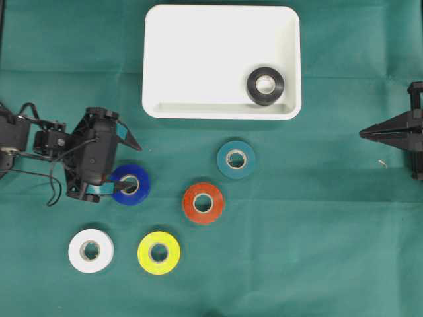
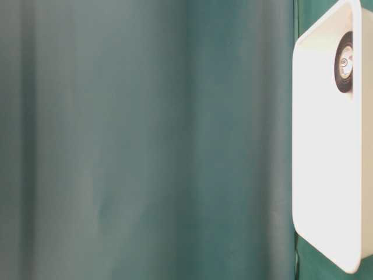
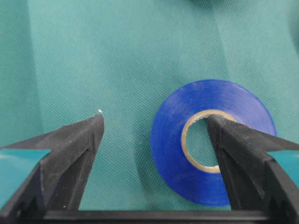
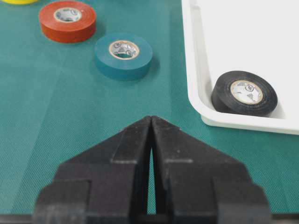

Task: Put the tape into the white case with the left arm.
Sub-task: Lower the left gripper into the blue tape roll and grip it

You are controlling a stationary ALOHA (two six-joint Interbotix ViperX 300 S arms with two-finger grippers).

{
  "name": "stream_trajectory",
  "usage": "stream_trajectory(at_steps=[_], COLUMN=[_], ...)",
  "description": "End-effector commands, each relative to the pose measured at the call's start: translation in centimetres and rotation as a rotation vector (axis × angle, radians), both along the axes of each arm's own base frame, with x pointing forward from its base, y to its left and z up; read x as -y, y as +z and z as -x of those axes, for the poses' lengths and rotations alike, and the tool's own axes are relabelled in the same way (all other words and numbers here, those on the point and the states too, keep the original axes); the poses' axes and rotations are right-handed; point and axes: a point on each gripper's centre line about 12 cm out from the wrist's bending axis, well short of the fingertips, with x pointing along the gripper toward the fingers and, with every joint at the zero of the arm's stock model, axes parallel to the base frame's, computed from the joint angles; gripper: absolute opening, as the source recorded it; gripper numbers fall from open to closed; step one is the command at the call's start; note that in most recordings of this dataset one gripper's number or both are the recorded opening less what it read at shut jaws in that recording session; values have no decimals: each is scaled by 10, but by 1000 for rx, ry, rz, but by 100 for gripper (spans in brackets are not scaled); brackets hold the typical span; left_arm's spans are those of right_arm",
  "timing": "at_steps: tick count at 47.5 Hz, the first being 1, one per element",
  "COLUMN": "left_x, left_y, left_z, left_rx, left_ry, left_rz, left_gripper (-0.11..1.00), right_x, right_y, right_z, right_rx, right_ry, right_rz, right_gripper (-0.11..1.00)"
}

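Left wrist: jaws straddle blue tape [image 3: 205, 144] rim

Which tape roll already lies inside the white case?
The black roll, in the white case's corner; the blue, teal, red, yellow and white rolls all lie on the cloth.

You're looking at a robot lab bench, a staged test setup and no home or shop. The whole table [image 1: 310, 251] is draped in one green cloth, creased in places, with nothing domestic on it. Two black robot arms sit at opposite edges, the left arm [image 1: 99, 158] trailing loose black cables, the right one [image 1: 396, 132] parked at the side. The objects are set out like a trial: tape rolls in separate colours [image 1: 203, 203] spaced apart on the cloth, and a plain white case [image 1: 198, 66] at the far edge
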Motion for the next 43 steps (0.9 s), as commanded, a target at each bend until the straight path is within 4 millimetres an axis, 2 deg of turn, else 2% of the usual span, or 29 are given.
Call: stream_trajectory(at_steps=[1,13,29,32,41,43], left_x=[2,2,2,2,2,2], left_y=[2,-12,-13,-12,-12,-11], left_z=[-10,-12,-13,-14,-13,-14], left_rx=[15,-31,-33,-32,-30,-29], left_ry=[-2,-2,-5,-4,-6,-6], left_rz=[2,-3,-7,-7,-7,-7], left_gripper=[92,92,88,80,29,26], right_x=[0,0,0,0,0,0], right_y=[5,5,5,4,5,4], right_z=[-2,-2,-2,-2,-2,-2], right_rx=[15,15,17,14,17,14], right_ry=[0,-1,1,0,0,1], right_rz=[0,2,2,0,0,2], right_gripper=[-9,-9,-9,-9,-9,-9])
